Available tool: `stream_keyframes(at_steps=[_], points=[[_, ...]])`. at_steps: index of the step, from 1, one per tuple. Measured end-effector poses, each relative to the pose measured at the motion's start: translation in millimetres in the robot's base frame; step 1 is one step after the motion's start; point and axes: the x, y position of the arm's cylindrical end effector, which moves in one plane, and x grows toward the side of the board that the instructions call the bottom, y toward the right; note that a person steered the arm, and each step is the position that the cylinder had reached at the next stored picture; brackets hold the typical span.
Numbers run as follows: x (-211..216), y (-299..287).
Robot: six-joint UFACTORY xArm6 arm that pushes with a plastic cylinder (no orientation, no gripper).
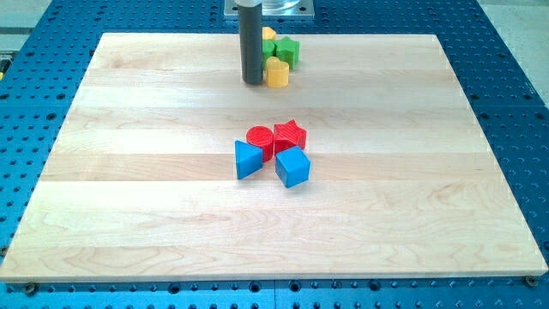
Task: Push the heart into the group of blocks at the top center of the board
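Note:
The yellow heart [277,73] lies near the view's top centre, touching the green block [286,51] just above it. A second yellow block [268,34] shows behind the rod, next to the green one. My tip [252,81] rests on the board just left of the heart, close to it or touching it. The rod hides part of the blocks behind it.
A cluster sits at mid-board: a red cylinder [259,139], a red star [290,135], a blue triangular block [247,160] and a blue cube [292,166]. The wooden board [129,215] lies on a blue perforated table.

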Motion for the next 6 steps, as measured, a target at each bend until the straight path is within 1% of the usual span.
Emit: stream_keyframes(at_steps=[1, 2, 3, 4, 5, 6], points=[[13, 2], [-14, 40], [-31, 53], [-31, 53], [-16, 53], [40, 59]])
